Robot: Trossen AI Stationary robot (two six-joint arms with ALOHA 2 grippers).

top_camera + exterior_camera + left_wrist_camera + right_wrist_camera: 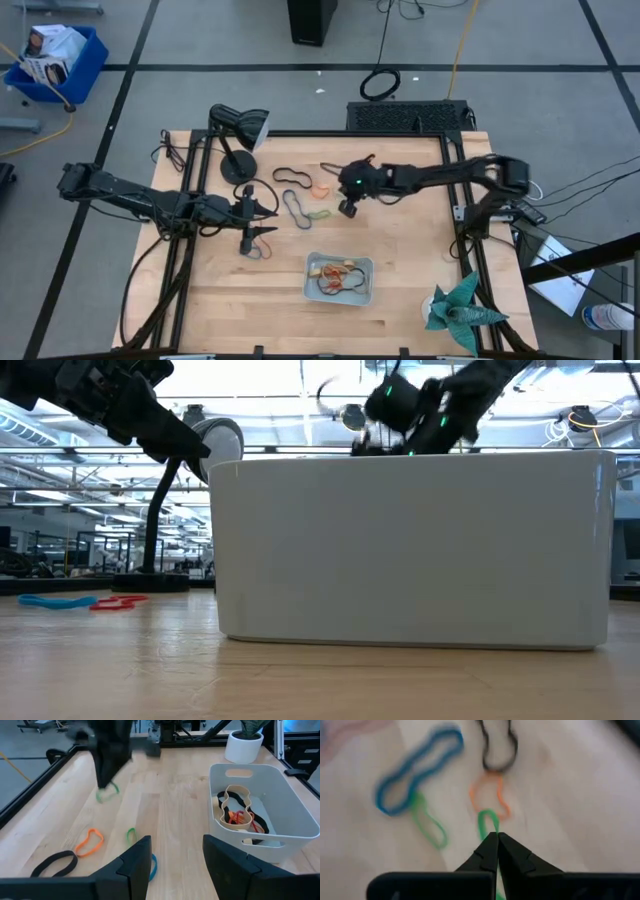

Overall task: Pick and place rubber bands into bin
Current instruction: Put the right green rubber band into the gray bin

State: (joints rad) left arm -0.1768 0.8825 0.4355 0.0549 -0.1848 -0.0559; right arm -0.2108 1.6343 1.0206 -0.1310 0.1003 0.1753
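dangling thin green rubber band pinched in right tool, left tool apart

1. Pale wooden tabletop is sitting inside a dark frame.
2. Bin is resting near the front edge, holding several bands.
3. Loose rubber bands are lying at mid-table: black, orange, green, blue.
4. Black desk lamp is standing at the back left.
5. Green paper plant is sitting at the front right corner.
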